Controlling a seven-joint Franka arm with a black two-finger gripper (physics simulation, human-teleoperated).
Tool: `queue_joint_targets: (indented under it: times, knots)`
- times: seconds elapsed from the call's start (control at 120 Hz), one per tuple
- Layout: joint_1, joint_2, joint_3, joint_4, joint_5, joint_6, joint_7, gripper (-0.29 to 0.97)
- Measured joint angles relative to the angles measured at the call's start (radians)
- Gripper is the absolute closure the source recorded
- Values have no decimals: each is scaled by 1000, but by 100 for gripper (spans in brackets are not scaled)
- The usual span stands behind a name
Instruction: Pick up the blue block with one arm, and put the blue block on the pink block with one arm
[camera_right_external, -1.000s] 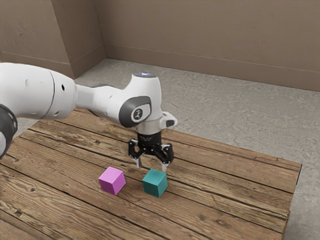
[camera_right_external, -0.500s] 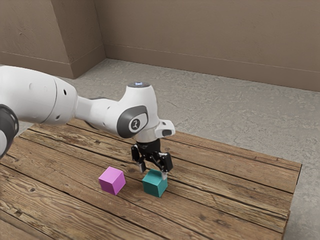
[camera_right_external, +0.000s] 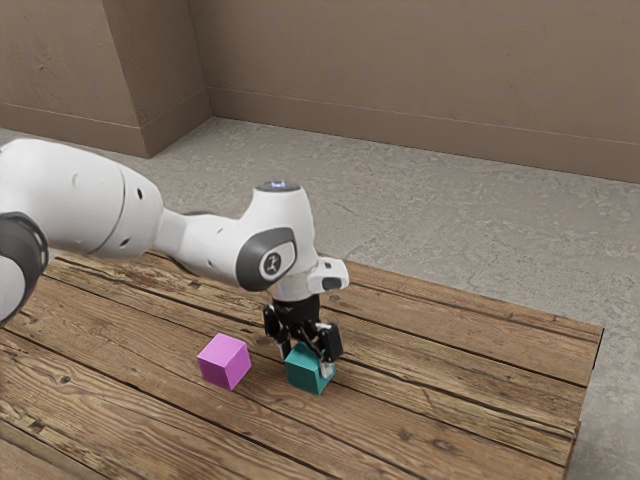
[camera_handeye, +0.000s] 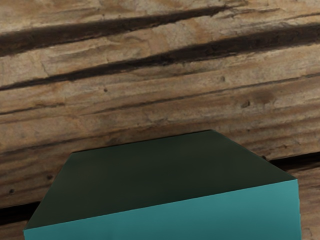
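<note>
Arm lowered over blue block (camera_right_external: 308, 377) (camera_handeye: 165, 200) on wooden bench (camera_right_external: 450, 400).
Blue block: teal in tone, resting on the bench at 3 o'clock of the pink block (camera_right_external: 223, 361) in the exterior view, near it but not touching. Fingers (camera_right_external: 326, 362): black, spread apart, one down each side of the blue block's top, not clamped. Wrist view: the block's top face sits directly under the hand.

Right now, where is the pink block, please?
The pink block sits on the table, apart from the teal block, on the exterior view's left of it.
</note>
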Motion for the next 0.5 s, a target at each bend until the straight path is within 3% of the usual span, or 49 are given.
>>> queue_joint_targets:
  times: [0.5]
  knots:
    - [1,40,-6,4,0,33,36,2]
